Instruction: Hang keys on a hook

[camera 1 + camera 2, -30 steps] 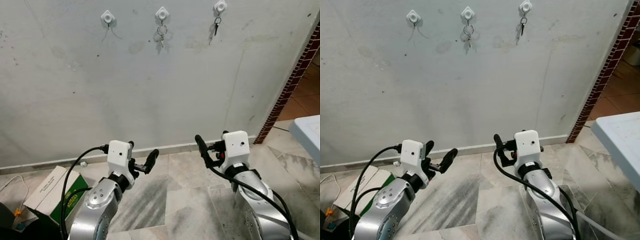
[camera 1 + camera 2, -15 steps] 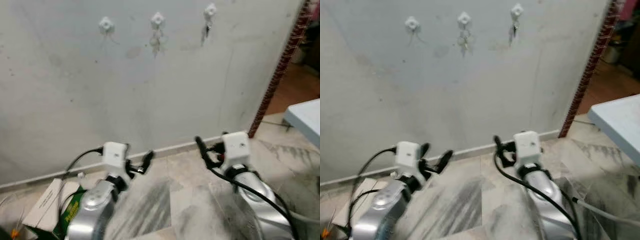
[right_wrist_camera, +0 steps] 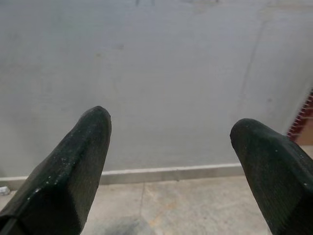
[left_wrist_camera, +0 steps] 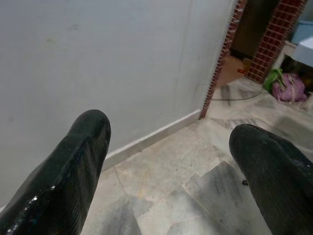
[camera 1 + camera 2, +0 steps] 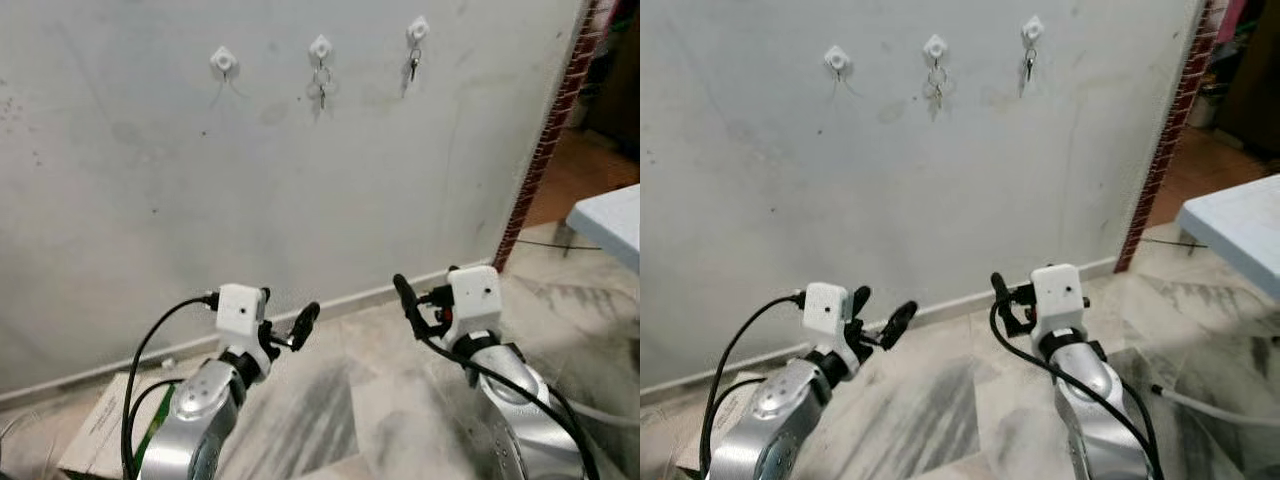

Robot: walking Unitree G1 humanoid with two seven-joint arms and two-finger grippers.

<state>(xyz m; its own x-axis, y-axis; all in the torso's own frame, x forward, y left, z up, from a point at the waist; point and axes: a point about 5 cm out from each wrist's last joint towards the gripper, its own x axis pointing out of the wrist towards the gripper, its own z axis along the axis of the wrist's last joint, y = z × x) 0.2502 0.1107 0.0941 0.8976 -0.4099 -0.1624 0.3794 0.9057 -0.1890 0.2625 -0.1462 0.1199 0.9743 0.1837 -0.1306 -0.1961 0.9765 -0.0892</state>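
Three white hooks sit high on the grey wall. The left hook (image 5: 224,60) is bare. A bunch of keys (image 5: 320,88) hangs from the middle hook (image 5: 320,47), and a single key (image 5: 413,68) hangs from the right hook (image 5: 418,29). My left gripper (image 5: 288,306) is held low in front of me, open and holding nothing. My right gripper (image 5: 425,285) is beside it, also open and holding nothing. Both are far below the hooks. Between the open fingers, the left wrist view (image 4: 168,127) and the right wrist view (image 3: 171,120) show wall and floor.
A cardboard box (image 5: 110,430) with green print lies on the marble floor at my lower left. A brick pillar (image 5: 550,130) ends the wall on the right, with a white table (image 5: 610,215) beyond it. A cable (image 5: 610,415) runs along the floor at the right.
The whole picture has shifted, so the camera moved. Both arms keep the same pose with their grippers open. The keys hang as before.
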